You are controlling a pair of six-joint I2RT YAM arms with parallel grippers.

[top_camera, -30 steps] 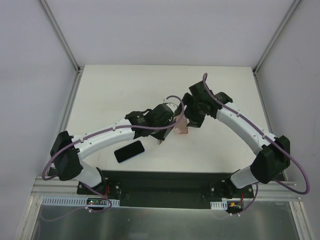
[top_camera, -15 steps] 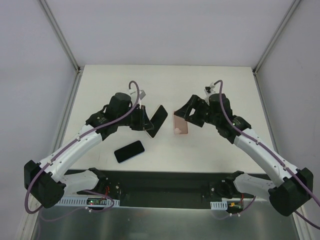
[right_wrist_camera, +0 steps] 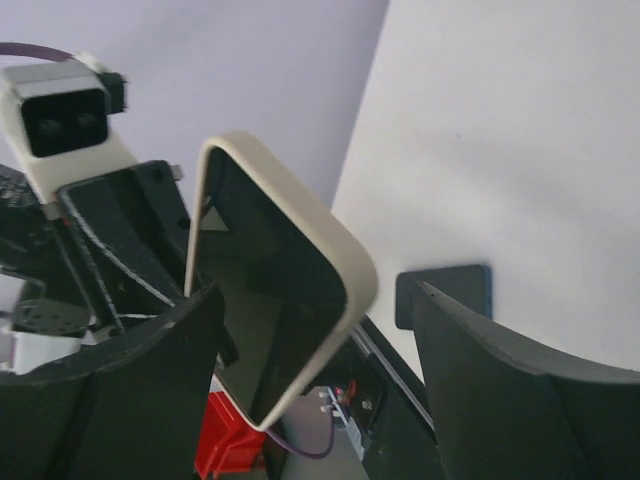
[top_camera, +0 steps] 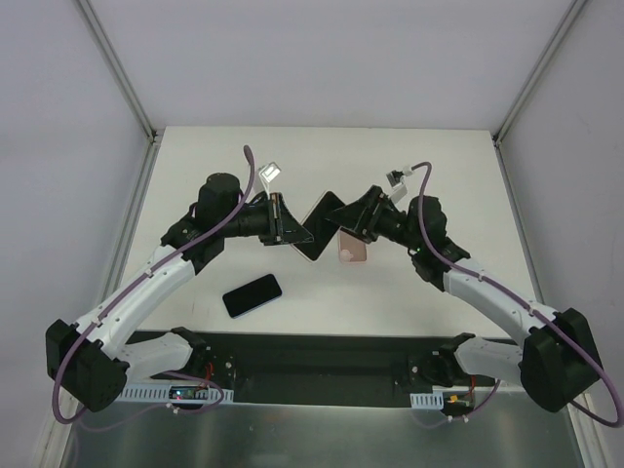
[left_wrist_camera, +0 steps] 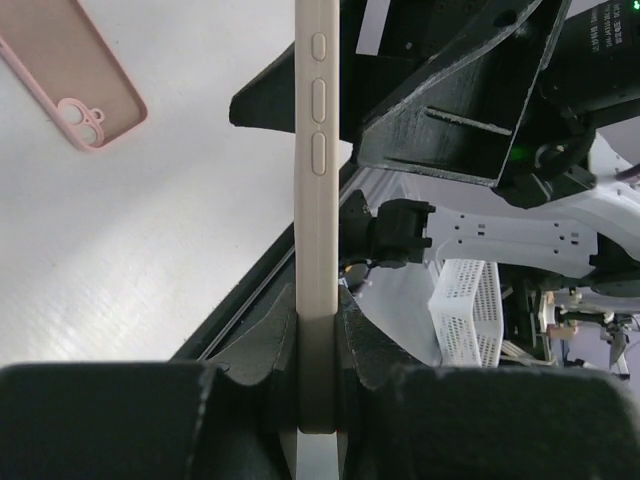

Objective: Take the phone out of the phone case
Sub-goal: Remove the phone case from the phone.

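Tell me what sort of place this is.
Probably a robot test cell in a lab: white table walled by plain panels, left arm and right arm bolted at its edge, a cased phone between them.

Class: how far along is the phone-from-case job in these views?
Done: the left gripper has the cream-cased phone clamped and held up edge-on. In hand: the right gripper, open, straddles its far corner. Left: the phone sits inside its case, so it has yet to be pushed out. A pink case and a dark phone lie on the table.

The left hand [left_wrist_camera: 318,335] hides one end of the cased phone [left_wrist_camera: 318,180].
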